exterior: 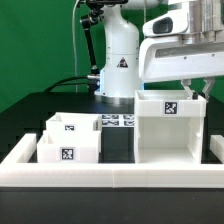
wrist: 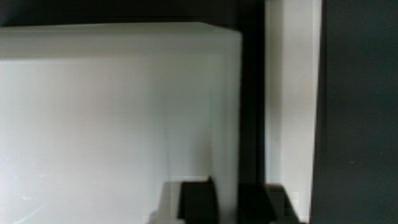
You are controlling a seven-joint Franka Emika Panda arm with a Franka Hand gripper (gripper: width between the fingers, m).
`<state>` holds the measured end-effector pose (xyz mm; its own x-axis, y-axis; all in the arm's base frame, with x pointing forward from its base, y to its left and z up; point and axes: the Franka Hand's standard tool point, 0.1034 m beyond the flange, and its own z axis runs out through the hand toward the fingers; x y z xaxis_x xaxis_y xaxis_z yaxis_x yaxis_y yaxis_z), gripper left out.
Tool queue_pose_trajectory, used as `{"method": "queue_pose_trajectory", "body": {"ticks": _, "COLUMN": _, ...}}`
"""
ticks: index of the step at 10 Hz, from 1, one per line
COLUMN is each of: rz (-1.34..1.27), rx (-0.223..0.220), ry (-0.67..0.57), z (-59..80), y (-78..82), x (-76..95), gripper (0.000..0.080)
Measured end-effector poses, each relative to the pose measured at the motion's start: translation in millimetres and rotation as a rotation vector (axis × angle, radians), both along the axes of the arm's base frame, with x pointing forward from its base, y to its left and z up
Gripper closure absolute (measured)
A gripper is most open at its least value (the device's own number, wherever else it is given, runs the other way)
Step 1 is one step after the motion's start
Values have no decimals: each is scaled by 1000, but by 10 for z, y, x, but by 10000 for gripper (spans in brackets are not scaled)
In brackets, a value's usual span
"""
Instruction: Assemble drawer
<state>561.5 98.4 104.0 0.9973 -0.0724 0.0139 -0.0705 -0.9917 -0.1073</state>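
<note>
The drawer shell, a tall white box with a black-and-white tag on its front, stands at the exterior view's right. Two small open-topped trays with tags sit one behind the other at the left. My gripper is closed on the top of the shell's right wall. In the wrist view the gripper has its black fingers set close on either side of a thin white wall edge of the shell, with no gap showing.
A long low white border wall runs along the front and turns back at both ends. The marker board lies behind the trays. The arm's white base stands at the back before a green backdrop.
</note>
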Motion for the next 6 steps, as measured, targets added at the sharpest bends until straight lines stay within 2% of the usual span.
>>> {"method": "queue_pose_trajectory", "body": {"ticks": 3, "rz": -99, "rx": 10, "ry": -40, "z": 3, "y": 15, "x": 200, "gripper": 760}}
{"method": "queue_pose_trajectory", "body": {"ticks": 6, "rz": -124, "rx": 12, "ry": -48, "z": 14, "y": 11, "x": 222, "gripper": 760}}
